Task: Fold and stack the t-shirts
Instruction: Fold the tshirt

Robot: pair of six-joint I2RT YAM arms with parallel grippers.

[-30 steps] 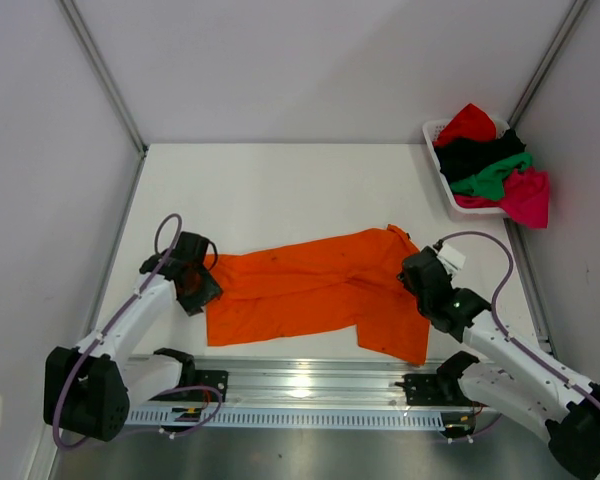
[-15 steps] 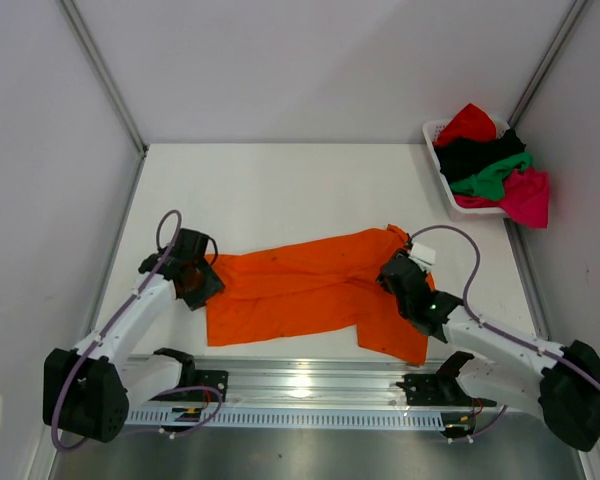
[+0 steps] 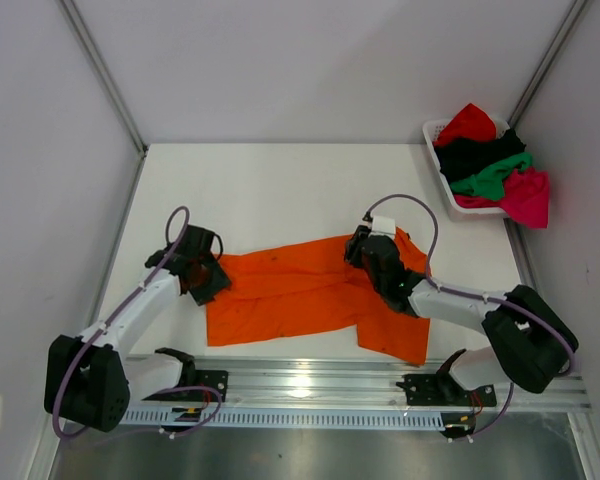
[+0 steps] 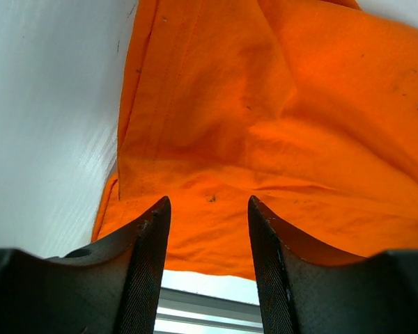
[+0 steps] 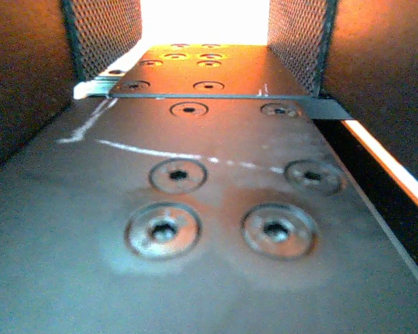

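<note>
Top external: orange t-shirt (image 3: 300,290) lies spread on the white table (image 3: 280,190), soft matte cloth, creased, one flap doubled over at its near right corner. Left gripper (image 3: 202,285) sits at the shirt's left edge; right gripper (image 3: 365,255) is on its far edge. Well beyond the right jaws a white slatted plastic basket (image 3: 435,135) holds a crumpled heap: red shirt (image 3: 467,122), black shirt (image 3: 475,152), green shirt (image 3: 495,178), magenta-pink shirt (image 3: 528,195) hanging over the rim. Jaw gaps unreadable from up here.

Left wrist fills that in: left gripper (image 4: 209,205) has its smooth black curved fingers (image 4: 150,257) apart, nothing pinched, orange cloth (image 4: 265,125) straight ahead with a stitched hem, fine wrinkles and small dark specks; bare table to the left of the jaws.

Right wrist: right gripper (image 5: 205,28) shows mesh-faced pads (image 5: 101,31) standing apart, the gap blown out bright, orange glow either side. A dark metal plate (image 5: 216,188) with round screw heads fills the foreground; no cloth detail readable.
</note>
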